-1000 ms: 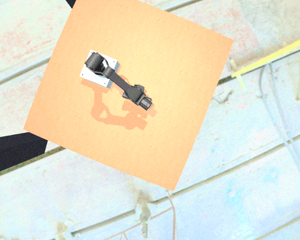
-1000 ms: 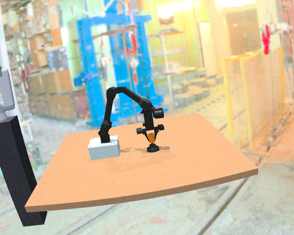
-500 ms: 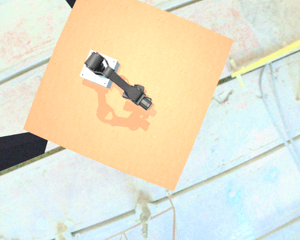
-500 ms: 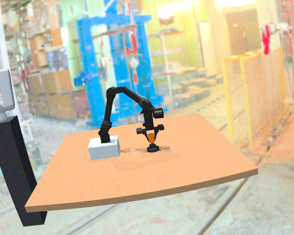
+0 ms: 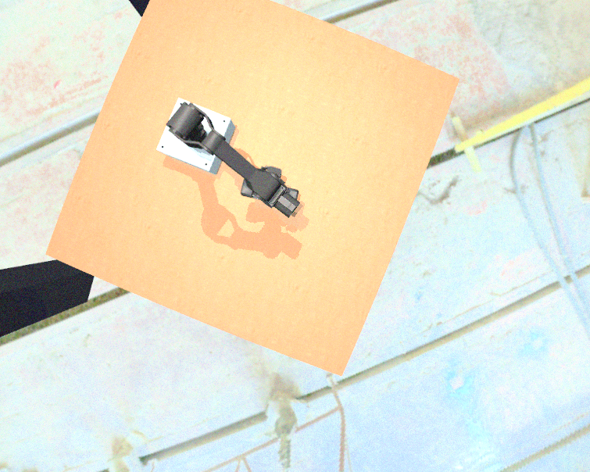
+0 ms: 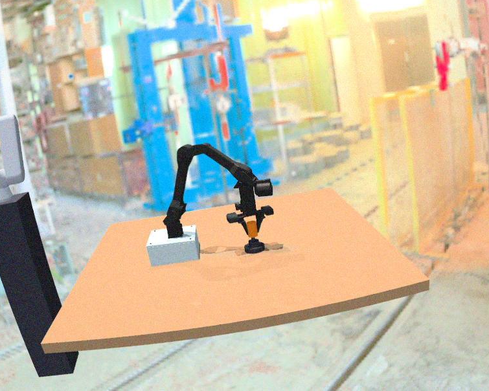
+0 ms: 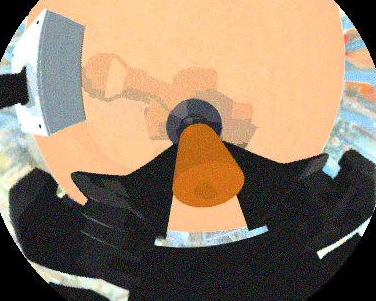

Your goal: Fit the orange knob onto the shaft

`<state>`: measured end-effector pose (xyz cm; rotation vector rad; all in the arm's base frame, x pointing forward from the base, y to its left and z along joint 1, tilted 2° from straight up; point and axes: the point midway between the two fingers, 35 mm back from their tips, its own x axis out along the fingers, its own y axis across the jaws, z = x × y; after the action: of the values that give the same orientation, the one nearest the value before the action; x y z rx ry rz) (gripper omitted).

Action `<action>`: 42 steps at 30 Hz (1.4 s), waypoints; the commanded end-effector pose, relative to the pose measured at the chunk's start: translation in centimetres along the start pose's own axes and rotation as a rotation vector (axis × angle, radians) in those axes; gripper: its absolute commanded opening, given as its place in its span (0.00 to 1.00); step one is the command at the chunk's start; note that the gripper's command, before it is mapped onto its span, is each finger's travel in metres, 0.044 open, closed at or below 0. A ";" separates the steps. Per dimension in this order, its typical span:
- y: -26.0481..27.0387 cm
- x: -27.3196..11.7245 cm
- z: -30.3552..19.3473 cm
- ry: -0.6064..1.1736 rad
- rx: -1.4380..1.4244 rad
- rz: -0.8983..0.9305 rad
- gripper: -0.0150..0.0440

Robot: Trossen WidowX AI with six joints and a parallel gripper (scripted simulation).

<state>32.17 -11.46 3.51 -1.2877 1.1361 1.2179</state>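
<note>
The orange knob (image 6: 252, 229) (image 7: 207, 161) is upright between the fingers of my gripper (image 6: 252, 233) (image 7: 199, 146), which is shut on it. The dark round pedestal (image 6: 254, 247) (image 7: 179, 124) stands on the table directly below the knob. In the exterior view a short dark piece of shaft shows between the knob's lower end and the pedestal, so the knob is above the pedestal's top face. Whether the shaft's tip is touching or inside the hole cannot be told. The shaft's flat side is hidden. In the top view the arm covers knob and pedestal.
The white base box (image 5: 194, 150) (image 6: 173, 251) (image 7: 62, 74) of the arm stands on the orange-tan table (image 5: 316, 293) (image 6: 227, 303) (image 7: 267, 39). A black column (image 6: 22, 278) with a grey arm on it stands beyond the table's left edge in the exterior view.
</note>
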 end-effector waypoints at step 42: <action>-0.2 -0.1 0.0 0.001 -0.127 -0.006 0.25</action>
<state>32.09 -11.42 3.36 -1.3504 1.0944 1.2794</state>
